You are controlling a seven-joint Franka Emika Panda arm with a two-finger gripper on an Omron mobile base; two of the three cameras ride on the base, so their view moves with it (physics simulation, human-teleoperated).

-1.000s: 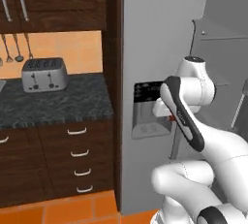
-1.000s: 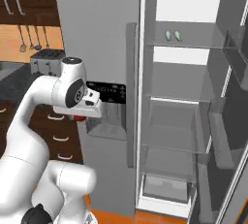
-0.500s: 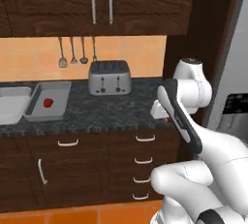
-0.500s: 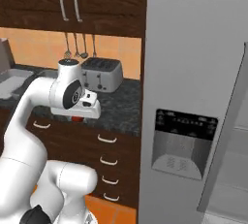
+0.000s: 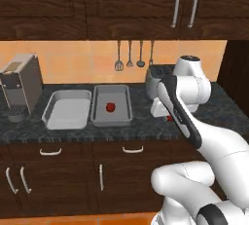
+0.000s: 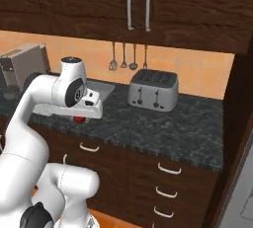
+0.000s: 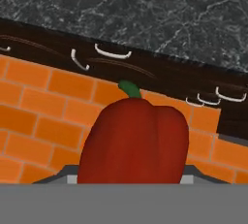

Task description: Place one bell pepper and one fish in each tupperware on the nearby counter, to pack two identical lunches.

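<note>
We are carrying a bell pepper (image 7: pixel 134 140) clamped in our gripper (image 5: pixel 168 118), held over the floor in front of the counter (image 6: pixel 163 126), right of the two tupperware tubs. As we judge it, the risk is a drop short of the counter's front edge: we are hanging near that edge, and a slipping grip would send the pepper to the orange floor (image 7: pixel 38 116). We could also set it in the wrong tub. We count two tubs: the left tupperware (image 5: pixel 67 109) looks bare, while the right tupperware (image 5: pixel 112 105) already holds a second pepper (image 5: pixel 111 106). That makes two peppers, one toaster (image 6: pixel 152 90) and one coffee machine (image 5: pixel 20 85).
</note>
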